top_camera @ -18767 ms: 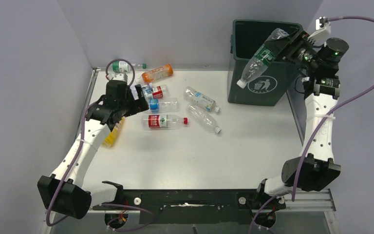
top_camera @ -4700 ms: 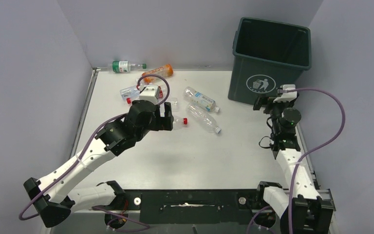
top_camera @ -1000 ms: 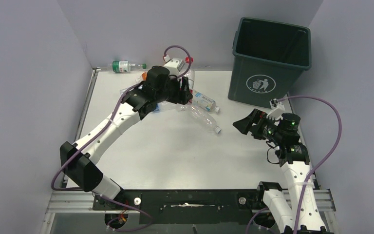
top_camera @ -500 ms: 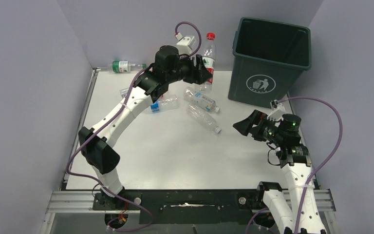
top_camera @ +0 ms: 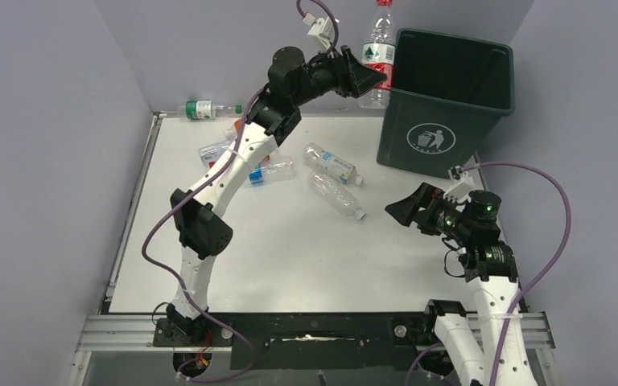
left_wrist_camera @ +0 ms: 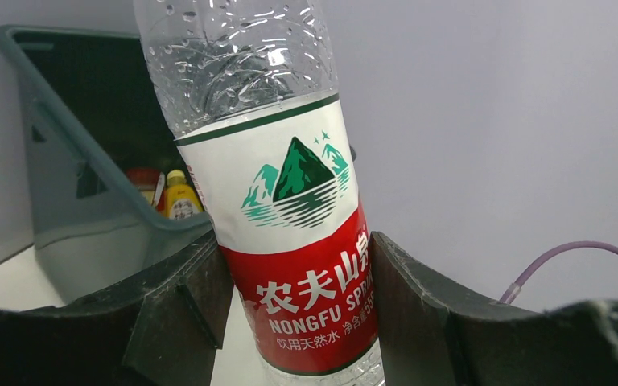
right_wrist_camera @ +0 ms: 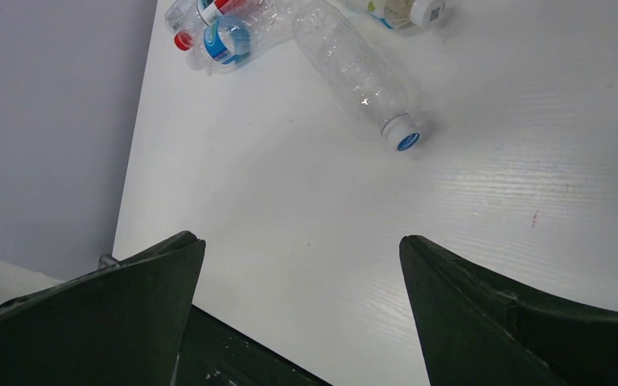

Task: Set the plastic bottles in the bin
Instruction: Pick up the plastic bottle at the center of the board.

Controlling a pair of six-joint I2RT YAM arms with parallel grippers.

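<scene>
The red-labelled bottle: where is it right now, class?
In the top view the red-labelled bottle is upright at the far side, clamped in the left gripper beside the left rim of the bin.

a robotics lab cell: white table [top_camera: 290, 257] walled in by plain grey panels [top_camera: 40, 121], aluminium mounting rail [top_camera: 121, 331] in front

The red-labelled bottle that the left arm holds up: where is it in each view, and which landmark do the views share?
Top external: the bottle is at the top middle, upright, just left of the bin.
Left wrist: the bottle fills the middle, between the jaws.
Right wrist: not in it.
Shared landmark: the bin, in the top and left wrist views only.
</scene>
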